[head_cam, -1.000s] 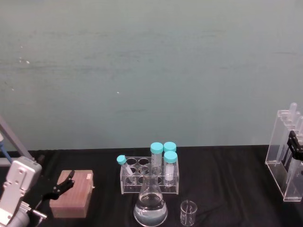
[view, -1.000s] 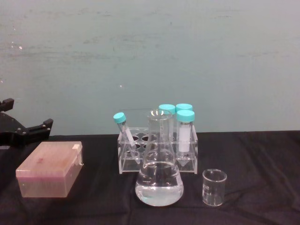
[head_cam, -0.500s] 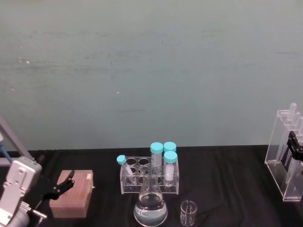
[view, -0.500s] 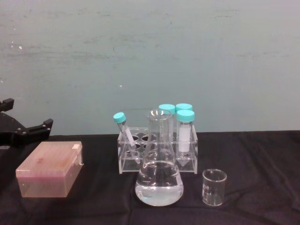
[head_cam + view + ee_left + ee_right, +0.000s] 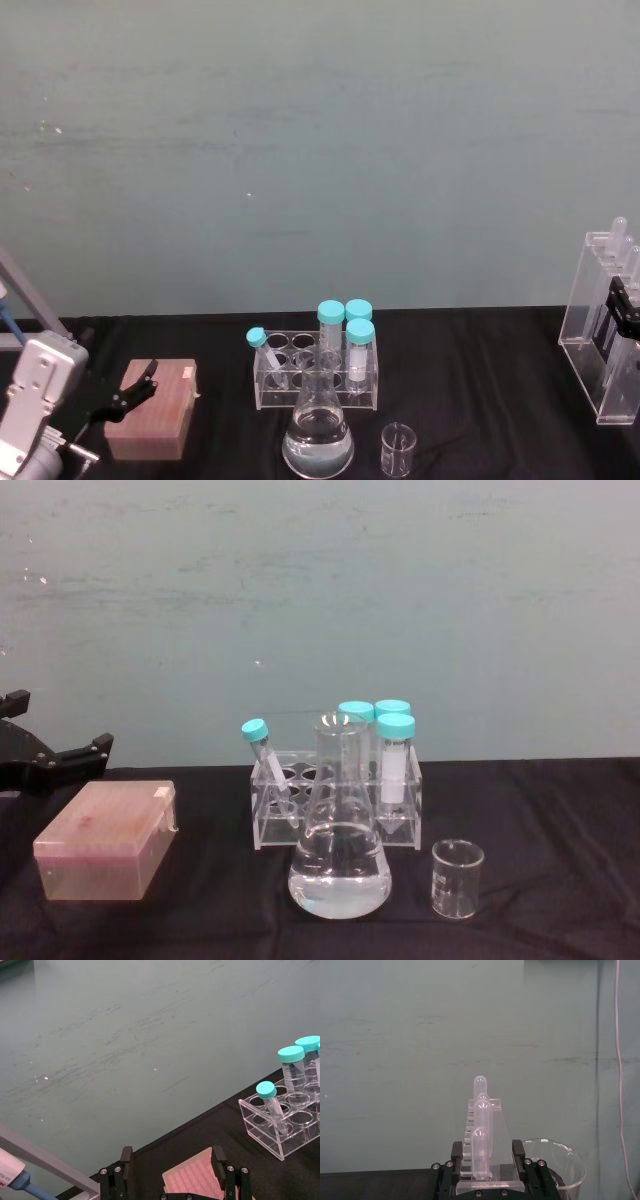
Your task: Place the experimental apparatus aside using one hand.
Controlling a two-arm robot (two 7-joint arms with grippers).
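Well aside, right hand (image 5: 486,1161) clasps acrylic stand (image 5: 493,1104) beside a beaker (image 5: 562,1161).

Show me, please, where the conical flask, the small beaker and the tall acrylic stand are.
conical flask (image 5: 340,875): chest view, on its wide body holding clear liquid.
small beaker (image 5: 458,882): chest view, on its glass wall.
tall acrylic stand (image 5: 583,310): head view, on its clear side wall.

Teal wall (image 5: 320,150), black-draped table (image 5: 490,370)
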